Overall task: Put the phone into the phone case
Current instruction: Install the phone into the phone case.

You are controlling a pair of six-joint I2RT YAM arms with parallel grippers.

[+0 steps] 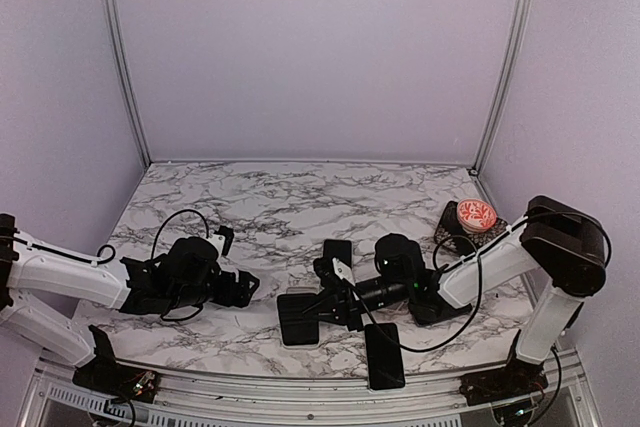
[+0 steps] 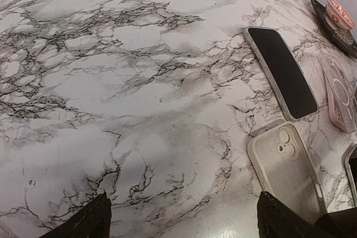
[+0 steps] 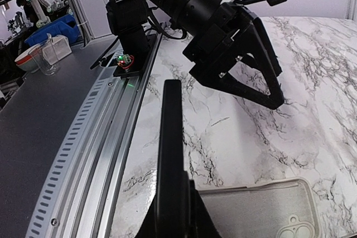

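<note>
The phone is held on its edge by the right gripper, which is clenched on its lower part. The phone is kept upright near the front edge of the marbled surface, just beside the pale phone case. Whether phone and case are touching cannot be told. The phone case is laid flat on the surface with its open side up, and its camera cutout can be seen from the wrist views.

The left gripper is released, its fingers spread wide with nothing between them. It is held low over the surface to the left of the phone case and is pointed towards it.

A second phone is laid screen-up just beyond the phone case. A pink translucent case is seen to the right of this second phone. A third phone is laid at the front edge of the surface. A small red-patterned bowl is set on a dark plate near the far right corner.
</note>
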